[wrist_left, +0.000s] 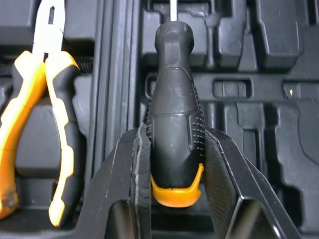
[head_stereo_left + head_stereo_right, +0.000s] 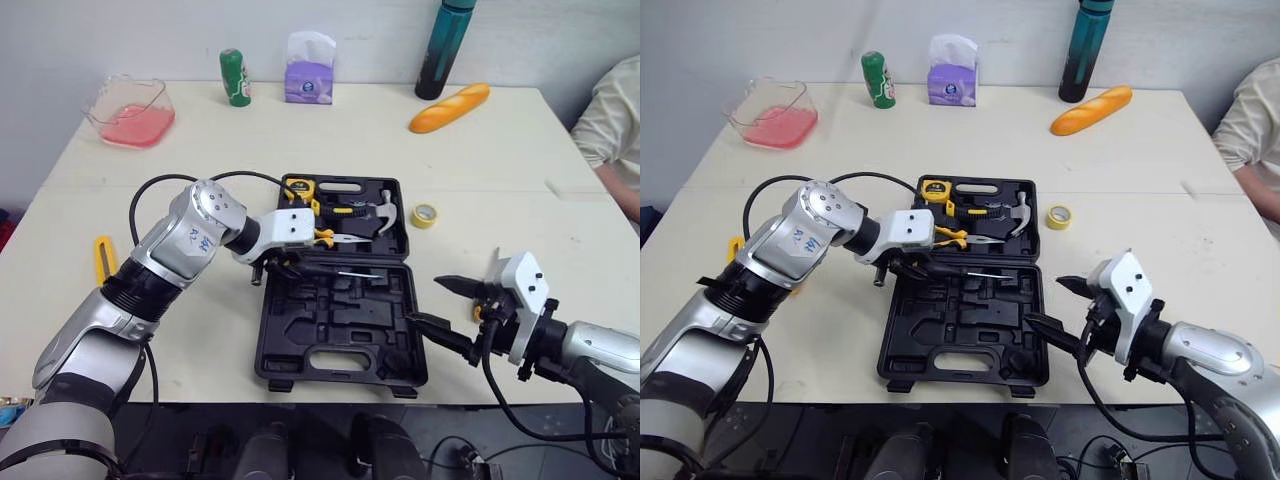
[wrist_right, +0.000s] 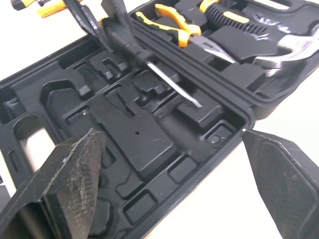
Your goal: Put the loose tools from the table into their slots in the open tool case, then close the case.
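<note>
The black tool case [image 2: 345, 340] lies open mid-table. Its far half holds a tape measure [image 2: 299, 188], orange-handled pliers [image 1: 35, 124] and a hammer [image 2: 385, 212]. My left gripper [image 2: 275, 268] is shut on the black handle of a screwdriver [image 1: 174, 109] with an orange end cap. It holds the tool low over the near half beside the hinge, the thin shaft [image 3: 172, 84] pointing right. My right gripper [image 2: 425, 301] stands open at the case's near right corner, holding nothing. A yellow tool [image 2: 104, 258] lies loose on the table left of my left arm. A yellow tape roll [image 2: 425, 215] sits right of the case.
Along the far edge stand a pink container [image 2: 132, 112], a green bottle [image 2: 235, 77], a purple tissue pack [image 2: 309, 70], a dark teal bottle [image 2: 445, 50] and a bread loaf [image 2: 450, 107]. A person's sleeve [image 2: 610, 120] shows at the table's right edge.
</note>
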`<state>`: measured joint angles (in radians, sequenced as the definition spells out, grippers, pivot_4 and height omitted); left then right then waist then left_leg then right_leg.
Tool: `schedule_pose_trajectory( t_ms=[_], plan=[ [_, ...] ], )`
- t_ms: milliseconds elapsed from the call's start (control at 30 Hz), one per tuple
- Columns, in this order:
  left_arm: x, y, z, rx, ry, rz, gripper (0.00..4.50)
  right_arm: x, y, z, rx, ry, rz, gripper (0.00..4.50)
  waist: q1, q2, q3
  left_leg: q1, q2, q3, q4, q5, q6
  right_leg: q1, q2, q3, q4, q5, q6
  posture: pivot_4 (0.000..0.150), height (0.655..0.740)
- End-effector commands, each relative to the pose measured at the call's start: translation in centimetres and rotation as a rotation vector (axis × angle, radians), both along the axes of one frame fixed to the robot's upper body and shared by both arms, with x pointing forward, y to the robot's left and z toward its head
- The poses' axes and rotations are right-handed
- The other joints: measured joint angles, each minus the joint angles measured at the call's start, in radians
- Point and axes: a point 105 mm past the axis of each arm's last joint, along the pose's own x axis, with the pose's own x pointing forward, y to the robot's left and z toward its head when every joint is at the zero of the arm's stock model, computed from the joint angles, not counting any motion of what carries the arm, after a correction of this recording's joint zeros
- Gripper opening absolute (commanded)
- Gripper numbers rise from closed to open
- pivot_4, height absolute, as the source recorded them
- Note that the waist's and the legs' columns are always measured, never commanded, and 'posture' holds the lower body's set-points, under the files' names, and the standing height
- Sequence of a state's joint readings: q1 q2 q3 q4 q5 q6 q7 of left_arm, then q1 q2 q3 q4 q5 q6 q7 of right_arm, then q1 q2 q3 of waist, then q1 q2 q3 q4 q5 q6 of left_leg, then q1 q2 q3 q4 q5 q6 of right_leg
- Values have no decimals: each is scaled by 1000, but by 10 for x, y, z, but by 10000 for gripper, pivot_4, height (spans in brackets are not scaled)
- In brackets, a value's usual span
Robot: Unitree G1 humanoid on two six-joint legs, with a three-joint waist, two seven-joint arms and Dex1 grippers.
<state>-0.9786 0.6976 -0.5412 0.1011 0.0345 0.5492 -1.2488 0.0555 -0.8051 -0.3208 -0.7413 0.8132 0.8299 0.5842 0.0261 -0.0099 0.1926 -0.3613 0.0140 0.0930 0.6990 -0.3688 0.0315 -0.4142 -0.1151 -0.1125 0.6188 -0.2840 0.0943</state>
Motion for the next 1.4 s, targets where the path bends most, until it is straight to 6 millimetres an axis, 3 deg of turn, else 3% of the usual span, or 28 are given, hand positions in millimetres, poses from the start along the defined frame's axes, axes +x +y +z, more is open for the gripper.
schedule_pose_trajectory(
  t_ms=[33, 267, 433, 567, 700, 867, 967, 1033, 1233, 1400],
  plan=[
    [8, 9, 3, 63, -35, 23, 9892, -3, 4, 11, 7, -49, 16, 45000, 0, 0, 0, 0, 0, 0, 0, 0, 0, 0, 0, 0, 0, 0, 0, 1500, 7400],
    [17, 6, 10, 40, -45, 49, 9892, -3, 5, 8, 13, -45, 14, 45000, 3, 0, 0, 0, 0, 0, 1, 0, 1, 0, -1, 1, 1, 0, 0, 1500, 7400],
    [12, 2, 8, 33, -31, 5, 9892, -3, 6, 8, 21, -46, 14, 45000, 2, 0, 0, 1, -1, 0, 1, 0, 1, 1, -1, 3, 2, 0, 0, 1500, 7400],
    [6, -4, 14, -11, -5, -24, 27714, -2, 6, 9, 23, -46, 15, 45000, 2, 0, 0, 0, -1, 0, 1, 0, 1, 0, -1, 3, 1, 0, 0, 1500, 7400],
    [5, -12, 39, -147, 7, -50, 44116, -2, 8, 9, 32, -45, 24, 45000, 1, 0, 0, 0, -1, 0, 2, 0, 1, 0, -1, 2, 2, 0, 0, 1500, 7400],
    [8, -22, 44, -425, 30, -131, 44116, 0, 10, 7, 42, -40, 27, 45000, 0, 0, 0, 0, 0, 0, 1, 0, 1, 0, -1, 2, 1, 0, 0, 1500, 7400],
    [13, -21, 41, -686, 87, -119, 34370, 2, 15, 8, 60, -42, 45, 45000, -1, 0, 0, 1, 0, 0, 1, 0, 1, 0, -1, 2, 2, 0, 0, 1500, 7400],
    [15, -19, 35, -761, 138, -98, 27248, 2, 17, 8, 61, -43, 59, 45000, -2, 0, 0, 0, 0, 0, 2, 0, 1, 0, -1, 0, 2, 0, 1, 1500, 7400],
    [13, -15, -8, -657, 141, -84, 1441, 5, 19, 13, 57, -50, 74, 45000, -2, 0, 0, 1, -1, 0, 2, 0, 1, 0, -1, -5, 2, 0, 1, 1500, 7400],
    [18, -13, -25, -571, 114, -51, 636, 5, 18, 12, 51, -43, 76, 45000, 3, 0, 0, 0, -2, 0, 2, 0, 1, 0, -1, -7, 2, 1, 1, 1500, 7400]
  ],
)
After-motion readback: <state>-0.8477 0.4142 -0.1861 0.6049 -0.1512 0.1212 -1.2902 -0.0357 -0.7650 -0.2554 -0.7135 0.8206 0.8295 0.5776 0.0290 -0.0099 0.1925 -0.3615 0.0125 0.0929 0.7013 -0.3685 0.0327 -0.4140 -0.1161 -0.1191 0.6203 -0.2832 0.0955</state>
